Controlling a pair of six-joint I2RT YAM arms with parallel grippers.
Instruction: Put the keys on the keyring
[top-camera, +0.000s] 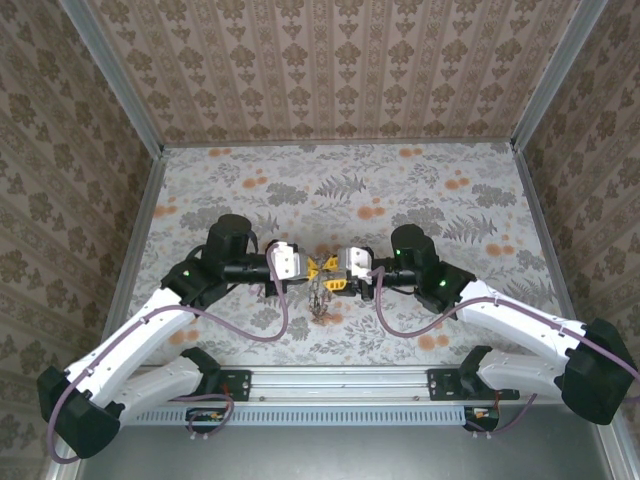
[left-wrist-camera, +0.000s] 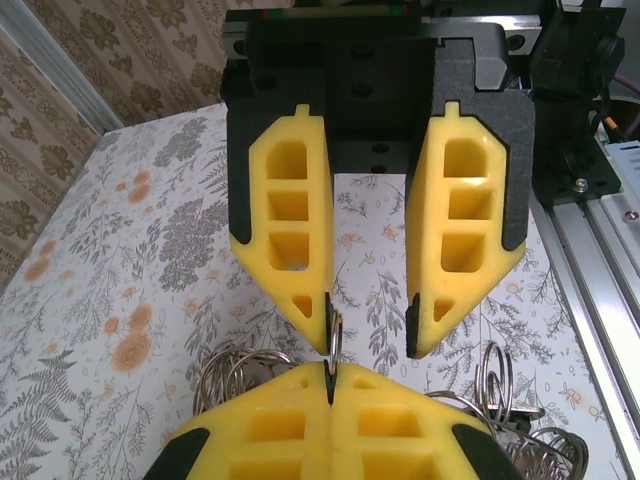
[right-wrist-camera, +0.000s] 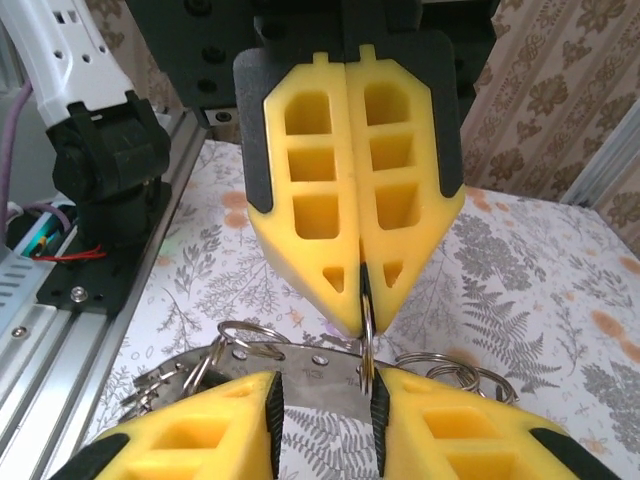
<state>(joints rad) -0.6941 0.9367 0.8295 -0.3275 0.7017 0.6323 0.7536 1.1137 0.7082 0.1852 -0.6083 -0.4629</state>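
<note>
In the middle of the top view, the left hand (top-camera: 316, 268) is squeezed shut on the thin keyring (left-wrist-camera: 336, 338). The right hand (top-camera: 332, 281) has its fingers apart, with the keyring between them. The keys (top-camera: 322, 308) bunch just below both hands.

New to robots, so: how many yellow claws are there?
2: the left gripper and the right gripper, tip to tip at mid-table above a cluster of metal rings.

Floral-patterned table (top-camera: 400, 190) enclosed by damask-papered walls (top-camera: 330, 60).
</note>
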